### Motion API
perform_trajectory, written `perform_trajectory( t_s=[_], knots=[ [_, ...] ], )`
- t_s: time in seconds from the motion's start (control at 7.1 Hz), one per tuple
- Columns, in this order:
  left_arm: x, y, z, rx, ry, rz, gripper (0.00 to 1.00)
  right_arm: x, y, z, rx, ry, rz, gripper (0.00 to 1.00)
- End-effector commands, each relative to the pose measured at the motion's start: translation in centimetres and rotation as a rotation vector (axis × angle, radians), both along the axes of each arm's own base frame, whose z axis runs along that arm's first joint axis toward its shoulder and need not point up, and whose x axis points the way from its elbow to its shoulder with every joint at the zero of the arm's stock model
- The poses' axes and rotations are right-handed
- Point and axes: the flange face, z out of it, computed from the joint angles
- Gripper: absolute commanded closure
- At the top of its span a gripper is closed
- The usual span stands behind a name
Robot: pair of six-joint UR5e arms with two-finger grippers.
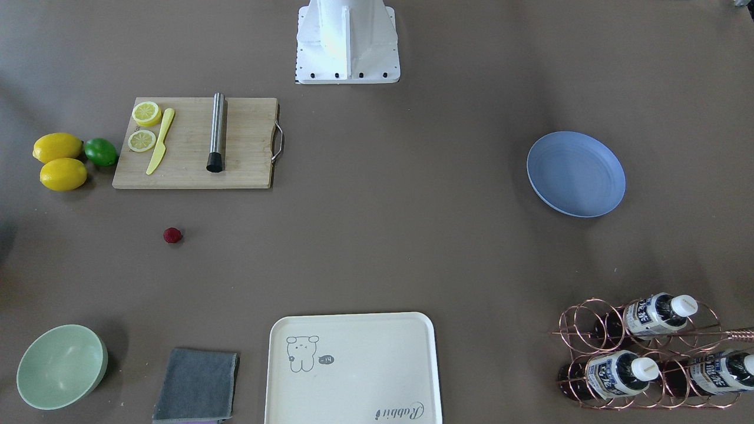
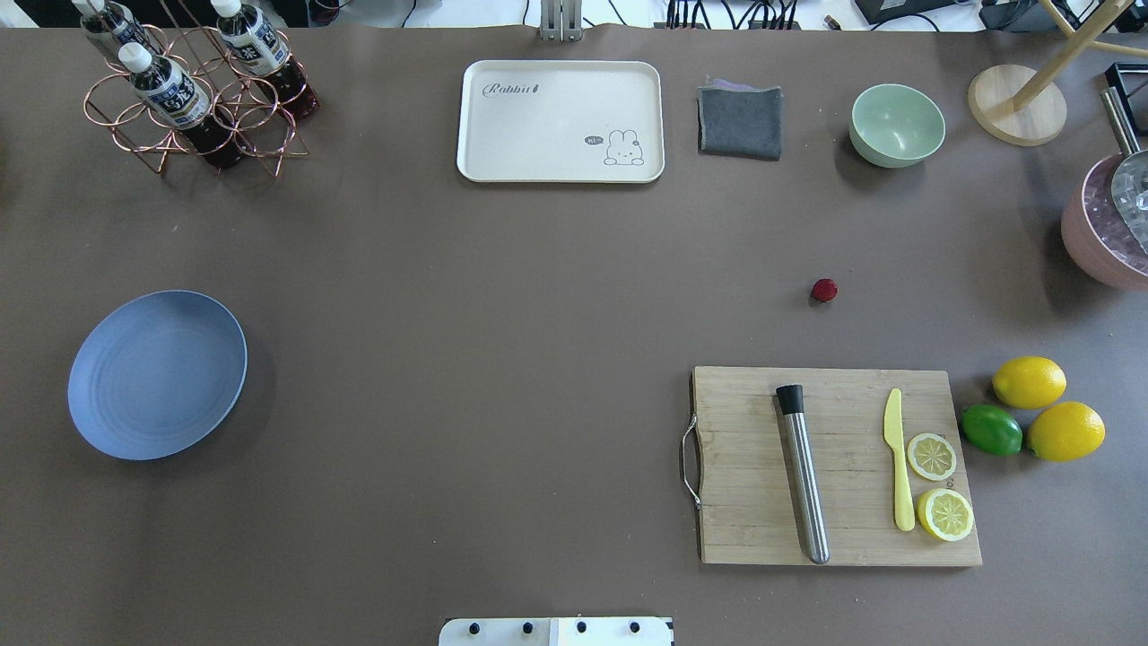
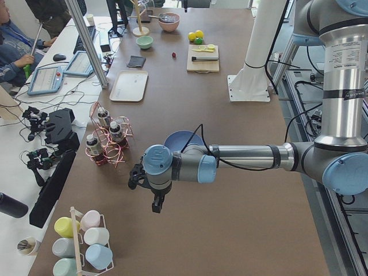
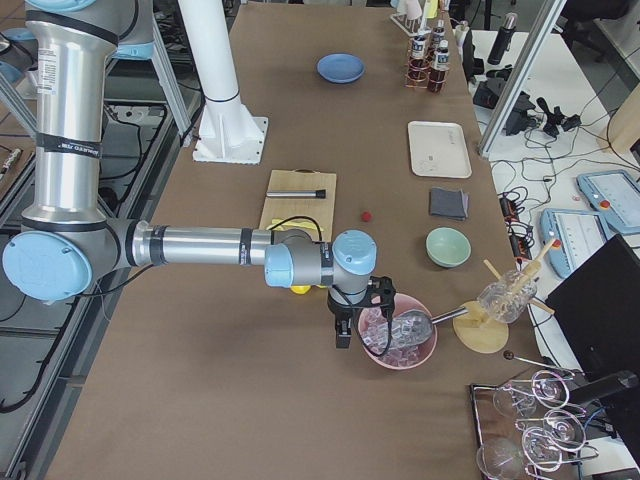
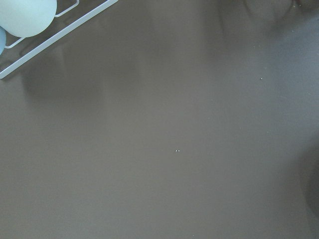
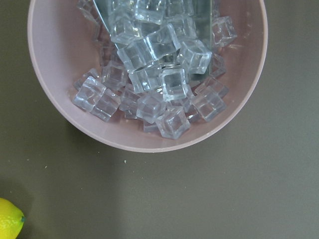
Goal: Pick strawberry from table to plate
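The strawberry point(image 1: 172, 235) point(image 2: 823, 290) point(image 3: 173, 55) point(image 4: 367, 215), small and dark red, lies on the brown table point(image 1: 377, 247), a little beyond the cutting board as seen from the robot. The light-blue plate point(image 1: 575, 174) point(image 2: 157, 373) point(image 4: 340, 68) sits empty far across on the robot's left side. My left gripper point(image 3: 156, 205) hangs over the table's left end, past the plate point(image 3: 175, 140). My right gripper point(image 4: 343, 338) hovers at the right end beside a pink bowl. Both are open.
A wooden cutting board point(image 2: 834, 467) holds a metal muddler, a yellow knife and lemon halves. Two lemons and a lime point(image 2: 991, 429) lie beside it. A green bowl point(image 2: 897, 124), grey cloth, cream tray point(image 2: 560, 121), bottle rack point(image 2: 193, 90) and pink ice bowl point(image 6: 149, 74) also stand about.
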Motion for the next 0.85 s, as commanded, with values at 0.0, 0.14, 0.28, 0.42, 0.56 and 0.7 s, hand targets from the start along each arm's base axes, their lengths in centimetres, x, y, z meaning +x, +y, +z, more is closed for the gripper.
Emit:
perform_trajectory(
  t_s=[0.0,0.14,0.28,0.42,0.56,0.7],
  knots=[
    [0.05,-0.01,0.06,0.001,0.000,0.002,0.02,-0.03,0.00,0.01,-0.001,0.000,-0.001,0.00],
    [0.05,-0.01,0.06,0.001,0.000,0.002,0.02,-0.03,-0.01,-0.01,0.001,0.000,-0.001,0.00],
    [0.05,-0.02,-0.02,0.002,0.000,0.002,0.02,-0.03,-0.01,-0.01,0.001,0.000,-0.001,0.00],
    [0.06,-0.12,-0.27,0.008,0.001,0.002,0.02,-0.03,-0.01,-0.01,0.001,0.000,-0.001,0.00],
    [0.04,-0.25,-0.71,0.018,-0.001,0.003,0.02,-0.02,-0.01,0.00,0.001,0.001,-0.001,0.00],
    [0.04,-0.47,-0.93,0.022,-0.001,0.002,0.02,-0.02,-0.01,0.00,0.001,0.001,-0.001,0.00]
  ],
)
